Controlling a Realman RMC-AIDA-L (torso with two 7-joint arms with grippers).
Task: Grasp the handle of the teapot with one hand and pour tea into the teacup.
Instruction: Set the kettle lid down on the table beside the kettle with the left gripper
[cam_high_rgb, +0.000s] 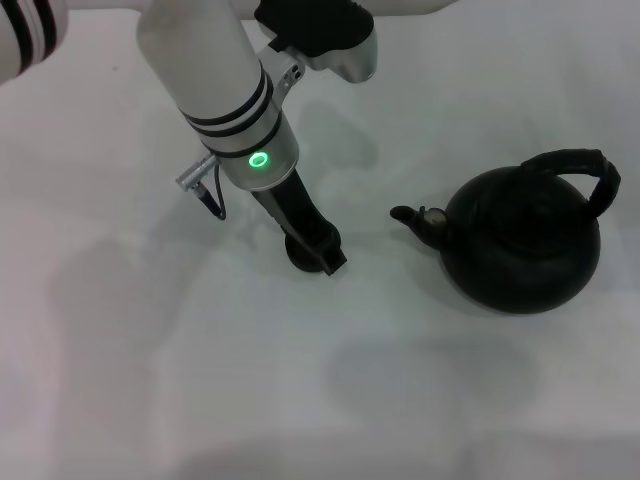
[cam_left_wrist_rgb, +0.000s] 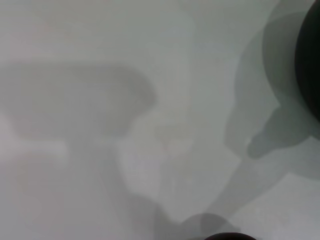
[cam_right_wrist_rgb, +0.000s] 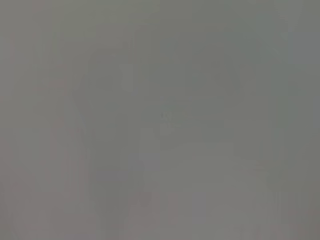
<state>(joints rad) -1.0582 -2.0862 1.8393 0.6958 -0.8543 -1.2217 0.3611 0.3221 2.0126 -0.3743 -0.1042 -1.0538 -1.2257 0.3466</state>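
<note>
The teapot (cam_high_rgb: 520, 245) stands on the white table at the right, its short spout (cam_high_rgb: 410, 215) pointing left. The handle (cam_high_rgb: 585, 165) arches over its top, free of any gripper. My left gripper (cam_high_rgb: 318, 255) reaches down at the table's middle, right at the teacup (cam_high_rgb: 298, 256), which it mostly hides. The gripper is a hand's width left of the spout. In the left wrist view the teapot's black side (cam_left_wrist_rgb: 311, 60) and the teacup's rim (cam_left_wrist_rgb: 227, 236) show at the picture's edges. My right gripper is out of view; its wrist view shows only a blank grey surface.
The white table (cam_high_rgb: 200, 380) carries nothing else. The left arm's forearm (cam_high_rgb: 215, 80) crosses the far left part of the table, with a small metal bracket (cam_high_rgb: 203, 185) sticking out beside its wrist.
</note>
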